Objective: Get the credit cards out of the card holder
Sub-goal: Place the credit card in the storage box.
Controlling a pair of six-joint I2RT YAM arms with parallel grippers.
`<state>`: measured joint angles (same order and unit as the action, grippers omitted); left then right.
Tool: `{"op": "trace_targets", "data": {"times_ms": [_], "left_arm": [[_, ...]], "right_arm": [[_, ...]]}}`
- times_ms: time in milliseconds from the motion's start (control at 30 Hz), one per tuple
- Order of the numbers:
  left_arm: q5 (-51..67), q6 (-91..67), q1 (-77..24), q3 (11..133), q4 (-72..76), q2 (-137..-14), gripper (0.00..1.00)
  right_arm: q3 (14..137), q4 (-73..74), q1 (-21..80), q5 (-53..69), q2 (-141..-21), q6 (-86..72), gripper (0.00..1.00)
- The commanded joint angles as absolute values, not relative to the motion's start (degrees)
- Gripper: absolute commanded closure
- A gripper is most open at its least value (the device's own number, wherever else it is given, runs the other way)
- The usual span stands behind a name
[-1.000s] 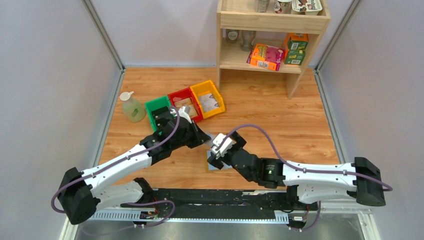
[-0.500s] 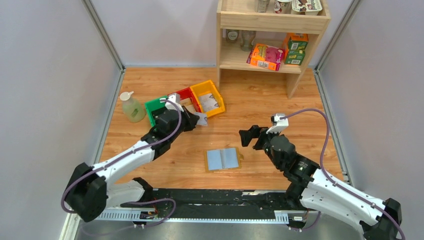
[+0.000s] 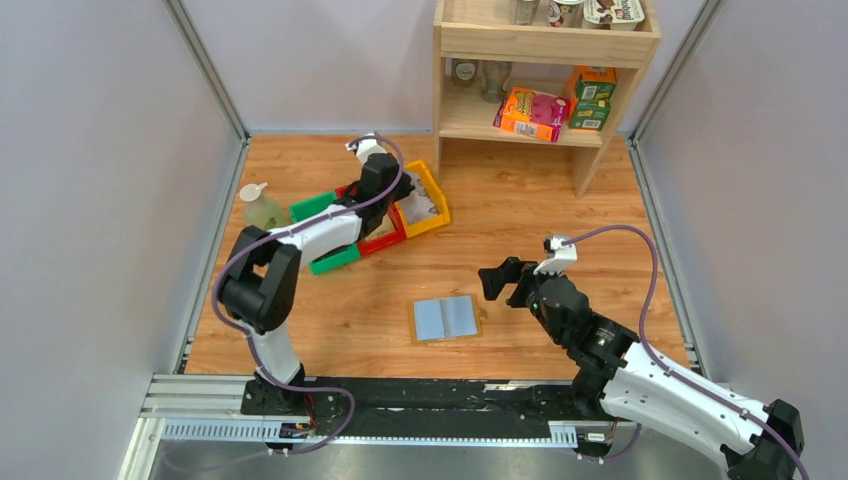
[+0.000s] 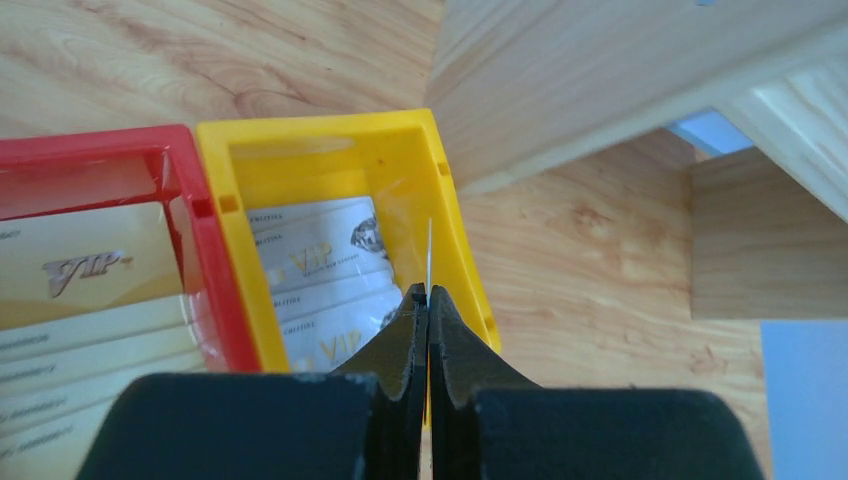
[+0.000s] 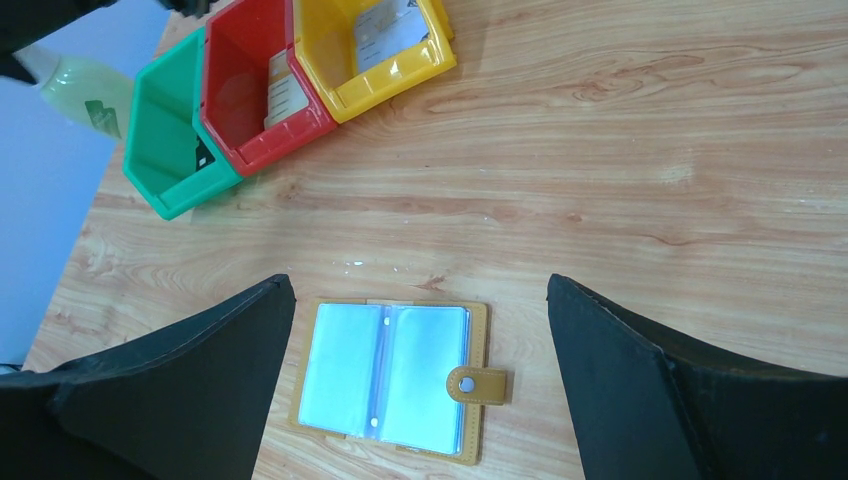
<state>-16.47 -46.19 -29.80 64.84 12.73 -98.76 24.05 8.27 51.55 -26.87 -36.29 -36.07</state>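
Left wrist view: left gripper (image 4: 428,300) pinches a card (image 4: 429,250) edge-on beside the yellow bin (image 4: 330,140)'s right wall; let go here, it should fall inside. Meanwhile the right gripper (image 5: 415,290) hangs spread wide near the holder (image 5: 385,380).

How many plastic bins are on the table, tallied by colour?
green bin: 1
red bin: 1
yellow bin: 1
Total: 3
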Motion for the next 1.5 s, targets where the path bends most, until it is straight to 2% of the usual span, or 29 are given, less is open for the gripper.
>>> {"op": "trace_targets", "data": {"times_ms": [0, 333, 600, 633, 667, 700, 867, 1067, 1267, 1467], "left_arm": [[-16.88, -49.47, -29.35, 72.68, 8.36, -105.72, 1.0], [-13.89, -56.16, -29.27, 79.89, 1.68, -113.99, 1.0], [-15.47, -55.37, -29.35, 78.93, -2.64, -111.63, 0.68], [-15.64, -55.2, -29.36, 78.58, -2.9, -111.19, 0.61], [-15.99, -55.02, -29.27, 78.14, -2.9, -110.4, 0.58], [-16.34, -54.67, -29.35, 77.96, -3.51, -109.52, 0.5], [-16.7, -52.04, -29.36, 78.04, -4.57, -105.91, 0.32], [-16.0, -46.16, -30.06, 80.94, -10.8, -100.29, 0.17], [-14.33, -38.78, -34.62, 77.88, -16.95, -90.1, 0.16], [-11.52, -37.61, -42.35, 66.64, -22.67, -75.44, 0.2]], "right_arm": [[23.2, 6.68, 50.98, -27.25, -34.72, -34.9, 0.0], [23.03, 6.68, 49.92, -25.58, -34.63, -34.1, 0.0], [24.08, 7.91, 49.75, -24.7, -34.98, -33.66, 0.0], [24.17, 8.26, 49.75, -24.87, -34.98, -33.4, 0.0], [24.52, 8.7, 49.83, -24.87, -34.89, -33.22, 0.0], [24.78, 9.14, 49.75, -24.87, -34.89, -33.14, 0.0], [26.19, 12.04, 49.66, -25.4, -34.45, -32.7, 0.0], [28.3, 15.73, 49.83, -25.05, -34.36, -32.7, 0.0], [31.46, 20.21, 49.66, -20.75, -37.78, -33.66, 0.0], [35.33, 21.8, 49.83, -8.63, -45.69, -34.89, 0.01]]}}
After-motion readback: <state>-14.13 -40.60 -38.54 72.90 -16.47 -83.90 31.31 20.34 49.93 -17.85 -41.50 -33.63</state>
